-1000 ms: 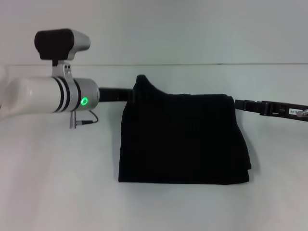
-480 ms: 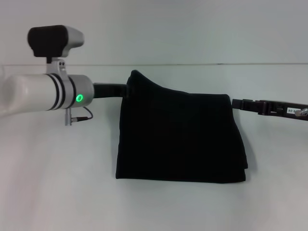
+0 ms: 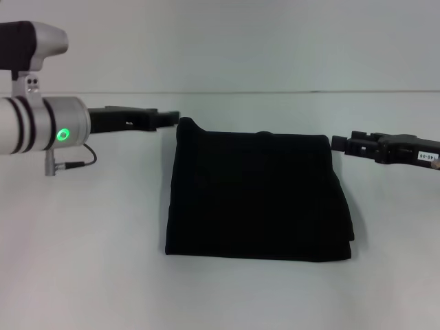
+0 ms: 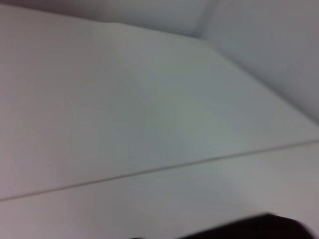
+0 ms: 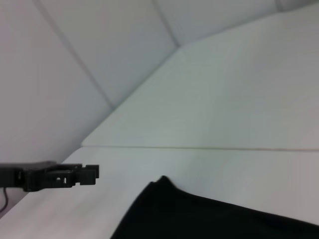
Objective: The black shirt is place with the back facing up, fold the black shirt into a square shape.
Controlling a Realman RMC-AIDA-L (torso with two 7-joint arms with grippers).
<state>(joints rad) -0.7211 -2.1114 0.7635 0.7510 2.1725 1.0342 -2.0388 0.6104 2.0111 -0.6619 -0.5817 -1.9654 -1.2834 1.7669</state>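
Since the black shirt [image 3: 258, 196] lies folded at the tabletop [image 3: 82, 261] centre, soft and limp, you should pinch its edges; left gripper [image 3: 165, 118] and right gripper [image 3: 338, 143] flank it, both empty.

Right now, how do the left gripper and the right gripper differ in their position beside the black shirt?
The left gripper sits beside the black shirt's far left corner, nearly touching; the right gripper sits off the far right corner, slightly nearer the camera. Both hold nothing.
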